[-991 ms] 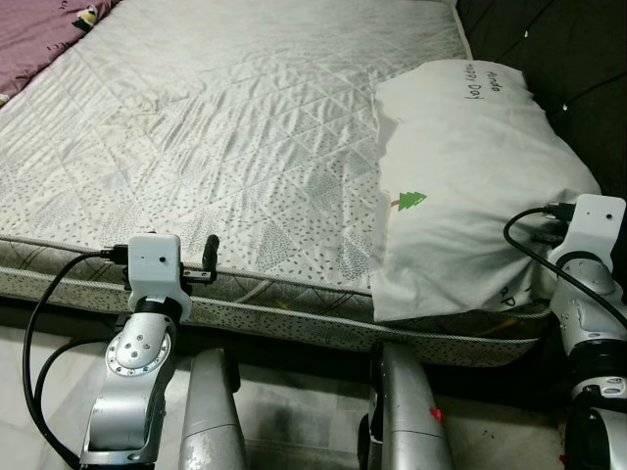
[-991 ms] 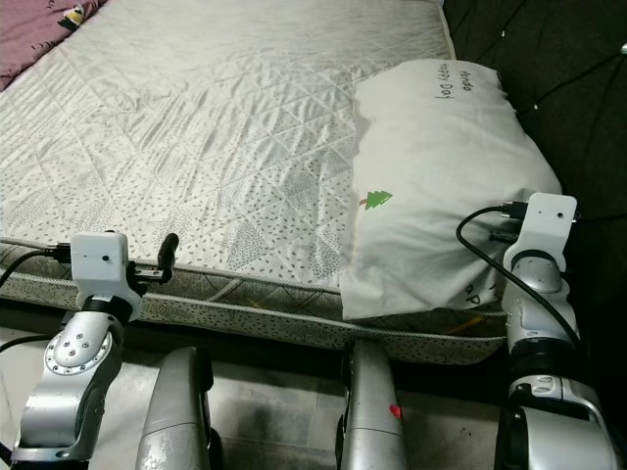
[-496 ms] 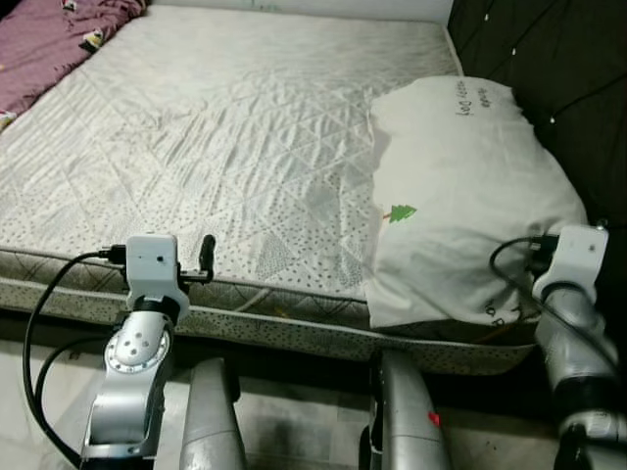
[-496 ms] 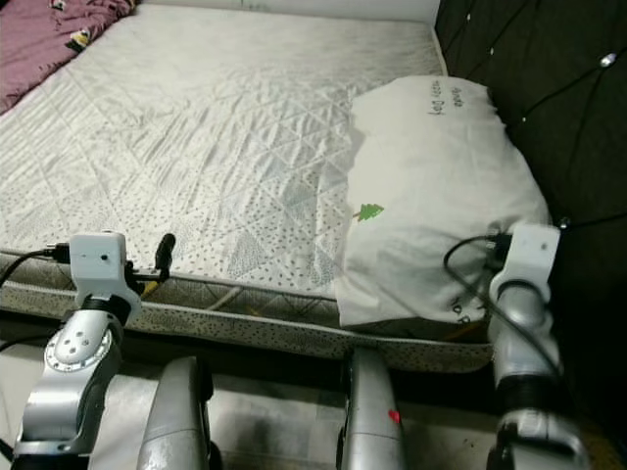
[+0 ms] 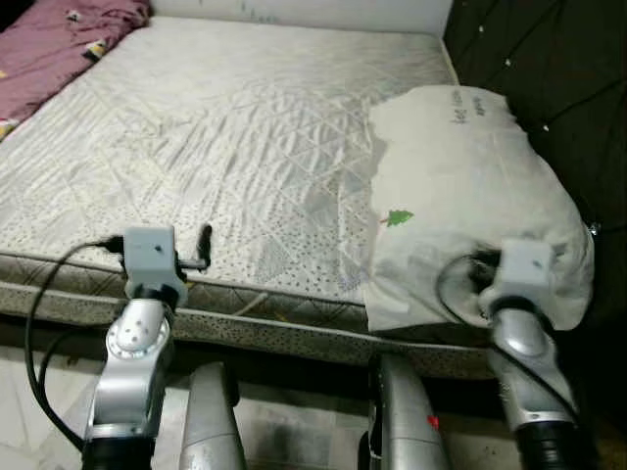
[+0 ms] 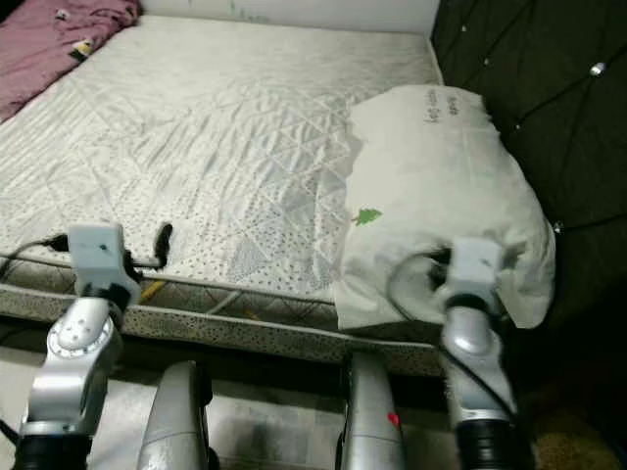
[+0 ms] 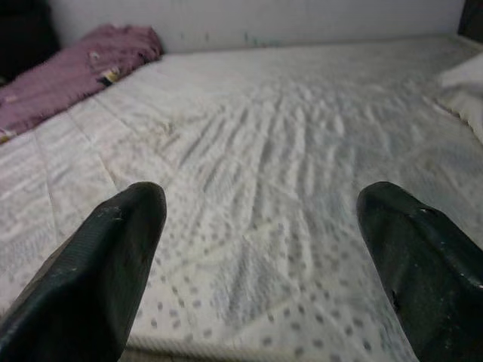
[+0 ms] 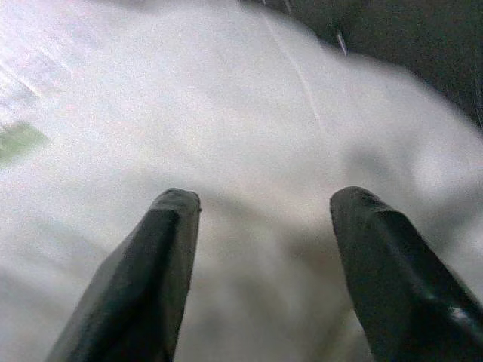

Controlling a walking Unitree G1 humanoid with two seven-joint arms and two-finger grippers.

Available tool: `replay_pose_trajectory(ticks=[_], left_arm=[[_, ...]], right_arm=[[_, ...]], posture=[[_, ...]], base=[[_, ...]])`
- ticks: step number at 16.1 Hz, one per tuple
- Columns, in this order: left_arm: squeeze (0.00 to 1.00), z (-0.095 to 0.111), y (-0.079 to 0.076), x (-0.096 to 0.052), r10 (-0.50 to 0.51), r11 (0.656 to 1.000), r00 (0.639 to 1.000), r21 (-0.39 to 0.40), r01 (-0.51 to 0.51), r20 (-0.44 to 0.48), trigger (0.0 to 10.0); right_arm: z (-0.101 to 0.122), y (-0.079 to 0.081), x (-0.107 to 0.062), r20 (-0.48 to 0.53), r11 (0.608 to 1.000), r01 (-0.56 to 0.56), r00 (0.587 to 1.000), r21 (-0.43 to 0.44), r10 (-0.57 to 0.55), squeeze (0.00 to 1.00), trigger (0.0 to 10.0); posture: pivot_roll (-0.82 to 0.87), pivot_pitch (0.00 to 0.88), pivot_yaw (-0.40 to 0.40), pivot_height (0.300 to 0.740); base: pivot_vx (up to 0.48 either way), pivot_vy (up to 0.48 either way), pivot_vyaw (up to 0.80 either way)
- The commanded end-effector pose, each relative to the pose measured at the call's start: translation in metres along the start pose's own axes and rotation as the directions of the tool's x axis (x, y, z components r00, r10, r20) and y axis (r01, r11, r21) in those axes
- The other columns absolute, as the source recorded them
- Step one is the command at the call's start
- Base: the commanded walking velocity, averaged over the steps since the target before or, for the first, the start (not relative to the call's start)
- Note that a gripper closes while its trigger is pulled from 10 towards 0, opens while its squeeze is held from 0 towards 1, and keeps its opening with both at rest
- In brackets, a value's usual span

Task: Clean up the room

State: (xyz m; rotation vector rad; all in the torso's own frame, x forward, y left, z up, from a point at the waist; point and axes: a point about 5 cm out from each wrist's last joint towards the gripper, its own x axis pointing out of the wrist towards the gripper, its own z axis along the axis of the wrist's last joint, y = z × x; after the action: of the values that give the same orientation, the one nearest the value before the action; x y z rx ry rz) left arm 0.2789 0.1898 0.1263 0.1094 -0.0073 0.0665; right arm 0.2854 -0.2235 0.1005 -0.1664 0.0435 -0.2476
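A white pillow (image 5: 460, 186) with a small green tree print lies at the right end of the mattress (image 5: 225, 127), against the dark headboard. My right gripper (image 8: 264, 197) is open, its black fingers (image 8: 162, 256) spread just short of the pillow's (image 8: 249, 105) near end; its wrist block (image 5: 524, 262) covers that corner in the head views. Over the mattress's near edge at the left, my left gripper (image 7: 260, 197) is open with nothing in it, one finger (image 5: 205, 240) showing past its wrist block.
A purple blanket (image 5: 59, 49) is bunched at the far left of the bed. The dark tufted headboard (image 5: 549, 69) runs along the right. My silver legs (image 5: 216, 421) stand on the tiled floor by the bed's edge.
The camera has shifted, showing more of the bed's far end. My right arm has swung left, from beside the pillow's right edge to in front of its near end. The left arm barely moved.
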Motion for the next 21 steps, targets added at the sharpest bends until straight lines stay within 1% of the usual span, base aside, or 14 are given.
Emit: replay_pose_trajectory(ticks=[1, 3, 6, 7, 9, 10, 12, 13, 14, 15, 18, 19, 20, 21], left_arm=[[0.00, 0.004, 0.003, 0.003, 0.024, 1.000, 0.999, -0.003, -0.024, 0.029, 10.0], [0.00, 0.009, 0.003, 0.002, 0.038, 0.999, 0.997, -0.018, -0.036, 0.071, 10.0], [0.00, 0.009, 0.000, 0.006, 0.036, 0.999, 0.996, -0.028, -0.034, 0.085, 10.0], [0.00, 0.009, -0.002, 0.008, 0.025, 0.999, 0.996, -0.040, -0.022, 0.089, 10.0], [0.00, 0.012, -0.004, 0.010, 0.020, 0.999, 0.995, -0.049, -0.015, 0.097, 10.0], [0.00, 0.015, -0.005, 0.010, 0.011, 0.998, 0.994, -0.058, -0.005, 0.105, 10.0], [0.00, 0.016, -0.004, 0.010, 0.012, 0.998, 0.994, -0.057, -0.006, 0.108, 10.0], [0.00, 0.013, -0.001, 0.008, 0.009, 0.999, 0.994, -0.042, -0.005, 0.106, 10.0], [0.00, 0.011, 0.000, 0.007, 0.011, 0.999, 0.995, -0.037, -0.007, 0.103, 10.0], [0.00, 0.008, 0.003, 0.004, 0.018, 0.999, 0.995, -0.032, -0.015, 0.093, 10.0], [0.00, 0.007, 0.002, 0.003, 0.012, 1.000, 0.996, -0.021, -0.011, 0.093, 10.0], [0.00, 0.010, 0.003, 0.005, 0.027, 0.999, 0.995, -0.029, -0.024, 0.099, 10.0], [0.00, 0.011, 0.003, 0.005, 0.026, 0.999, 0.995, -0.025, -0.023, 0.101, 10.0], [0.00, 0.011, 0.004, 0.006, 0.035, 0.999, 0.994, -0.014, -0.034, 0.099, 10.0]], right_arm=[[0.019, 0.008, 0.000, 0.097, 0.999, -0.036, 0.995, -0.003, 0.036, 1.00, 10.0], [0.036, 0.020, -0.002, 0.169, 0.997, -0.075, 0.983, 0.020, 0.071, 1.00, 10.0], [0.048, 0.035, -0.004, 0.210, 0.989, -0.131, 0.971, 0.069, 0.114, 1.00, 10.0], [0.054, 0.042, -0.005, 0.226, 0.981, -0.174, 0.962, 0.086, 0.151, 1.00, 10.0], [0.061, 0.043, -0.006, 0.250, 0.977, -0.197, 0.953, 0.084, 0.171, 1.00, 10.0], [0.063, 0.044, -0.004, 0.245, 0.976, -0.198, 0.955, 0.096, 0.170, 0.00, 10.0], [0.064, 0.047, -0.003, 0.245, 0.973, -0.209, 0.953, 0.097, 0.180, 0.00, 10.0], [0.067, 0.049, 0.002, 0.245, 0.972, -0.211, 0.952, 0.101, 0.181, 0.00, 10.0], [0.068, 0.050, 0.003, 0.246, 0.971, -0.222, 0.950, 0.094, 0.193, 0.00, 10.0], [0.066, 0.051, 0.004, 0.238, 0.966, -0.248, 0.945, 0.079, 0.223, 0.00, 10.0], [0.063, 0.053, 0.009, 0.219, 0.963, -0.256, 0.947, 0.084, 0.233, 0.00, 10.0], [0.068, 0.057, 0.012, 0.233, 0.961, -0.264, 0.943, 0.082, 0.239, 0.00, 10.0], [0.071, 0.059, 0.013, 0.244, 0.959, -0.271, 0.939, 0.085, 0.244, 0.00, 10.0], [0.074, 0.062, 0.015, 0.249, 0.958, -0.274, 0.937, 0.087, 0.245, 0.00, 10.0]], posture=[[0.05, 0.000, -0.002, 0.536], [0.05, 0.000, 0.006, 0.536], [0.03, 0.000, 0.007, 0.536], [0.03, 0.000, 0.011, 0.536], [0.04, 0.000, 0.012, 0.536], [0.03, 0.000, 0.015, 0.550], [0.03, 0.000, 0.011, 0.564], [0.04, 0.000, -0.003, 0.579], [0.05, 0.000, -0.003, 0.584], [0.05, 0.000, -0.007, 0.603], [0.09, 0.000, -0.025, 0.641], [0.08, 0.000, -0.022, 0.656], [0.09, 0.000, -0.021, 0.665], [0.08, 0.000, -0.014, 0.685]], base=[[0.000, 0.000, 0.00], [0.000, 0.000, 0.00], [0.000, 0.000, 0.00], [0.000, 0.000, 0.00], [0.000, 0.000, 0.00], [0.000, 0.000, 0.00], [0.000, 0.000, 0.00], [0.000, 0.000, 0.00], [0.000, 0.000, 0.00], [0.000, 0.000, 0.00], [0.000, 0.000, 0.00], [0.000, 0.000, 0.00], [0.000, 0.000, 0.00], [0.000, 0.000, 0.00]])
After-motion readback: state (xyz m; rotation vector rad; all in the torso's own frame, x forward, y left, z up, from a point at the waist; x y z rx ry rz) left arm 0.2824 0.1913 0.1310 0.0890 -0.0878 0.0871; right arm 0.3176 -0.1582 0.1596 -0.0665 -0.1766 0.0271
